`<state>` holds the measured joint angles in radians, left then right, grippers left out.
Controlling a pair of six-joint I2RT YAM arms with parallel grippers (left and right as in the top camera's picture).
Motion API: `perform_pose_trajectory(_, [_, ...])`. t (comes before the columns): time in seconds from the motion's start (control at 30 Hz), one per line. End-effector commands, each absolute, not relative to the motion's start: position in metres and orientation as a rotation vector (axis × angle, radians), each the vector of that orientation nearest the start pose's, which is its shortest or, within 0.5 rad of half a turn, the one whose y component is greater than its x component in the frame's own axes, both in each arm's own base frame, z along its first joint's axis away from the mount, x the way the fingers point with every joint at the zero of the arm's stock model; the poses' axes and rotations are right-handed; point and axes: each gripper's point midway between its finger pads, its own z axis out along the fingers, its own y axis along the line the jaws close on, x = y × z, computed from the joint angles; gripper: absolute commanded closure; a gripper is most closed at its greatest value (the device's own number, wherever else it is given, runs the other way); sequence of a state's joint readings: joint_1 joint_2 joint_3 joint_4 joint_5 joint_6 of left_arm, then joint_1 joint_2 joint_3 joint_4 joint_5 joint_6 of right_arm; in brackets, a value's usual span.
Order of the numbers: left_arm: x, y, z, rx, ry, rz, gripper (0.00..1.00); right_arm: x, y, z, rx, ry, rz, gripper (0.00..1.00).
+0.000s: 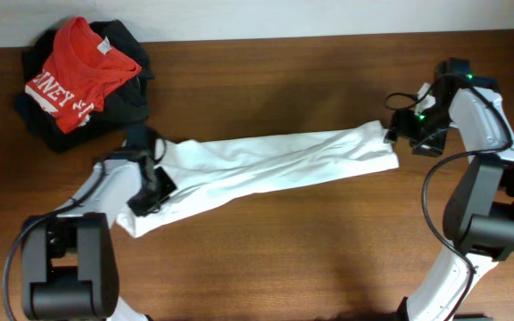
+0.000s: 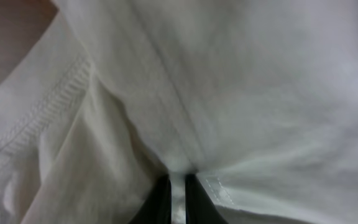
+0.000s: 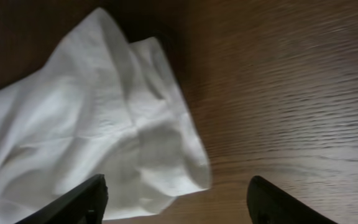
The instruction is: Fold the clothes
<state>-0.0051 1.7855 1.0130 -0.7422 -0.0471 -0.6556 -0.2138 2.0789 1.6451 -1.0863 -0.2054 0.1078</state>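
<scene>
The white T-shirt (image 1: 275,165) lies stretched into a long creased band across the middle of the table, its print hidden. My left gripper (image 1: 153,189) is at its left end, shut on a fold of the white cloth; the left wrist view shows the two dark fingertips (image 2: 178,190) pinching the fabric (image 2: 229,81). My right gripper (image 1: 403,134) is open just past the shirt's right end. In the right wrist view its fingers (image 3: 178,196) spread wide over the rumpled end of the shirt (image 3: 104,137), holding nothing.
A red T-shirt with white lettering (image 1: 78,73) lies on a heap of dark garments (image 1: 123,98) at the back left. Bare wooden table (image 1: 328,241) lies in front of the white shirt and to its right (image 3: 291,93).
</scene>
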Motion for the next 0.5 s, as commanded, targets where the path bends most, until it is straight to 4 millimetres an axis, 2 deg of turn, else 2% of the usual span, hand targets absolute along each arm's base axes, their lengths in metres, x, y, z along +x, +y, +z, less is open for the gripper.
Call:
perform_pose_trajectory(0.0, [0.269, 0.054, -0.020, -1.153, 2.929, 0.314, 0.91, 0.405, -0.023, 0.051, 0.385, 3.064, 0.332, 0.21])
perform_pose_trajectory(0.07, [0.266, 0.064, -0.017, -1.181, 2.911, 0.348, 0.87, 0.404, -0.006, 0.051, 0.299, 3.082, 0.333, 0.21])
perform_pose_trajectory(0.17, [0.266, 0.067, -0.017, -1.195, 2.904, 0.347, 0.71, 0.395, 0.017, 0.050, 0.209, 3.130, 0.336, 0.21])
perform_pose_trajectory(0.23, [0.266, 0.067, -0.017, -1.195, 2.905, 0.347, 0.70, 0.388, 0.026, 0.048, 0.181, 3.161, 0.339, 0.27])
perform_pose_trajectory(0.3, [0.266, 0.067, -0.017, -1.195, 2.904, 0.347, 0.65, 0.381, 0.027, 0.043, 0.180, 3.183, 0.340, 0.38])
perform_pose_trajectory(0.4, [0.266, 0.067, -0.017, -1.195, 2.905, 0.347, 0.65, 0.374, 0.028, 0.031, 0.184, 3.198, 0.344, 0.46])
perform_pose_trajectory(0.43, [0.266, 0.067, -0.017, -1.195, 2.905, 0.347, 0.65, 0.371, 0.029, 0.026, 0.186, 3.202, 0.360, 0.51])
perform_pose_trajectory(0.47, [0.266, 0.067, -0.017, -1.195, 2.905, 0.347, 0.64, 0.370, 0.031, 0.020, 0.186, 3.198, 0.377, 0.60])
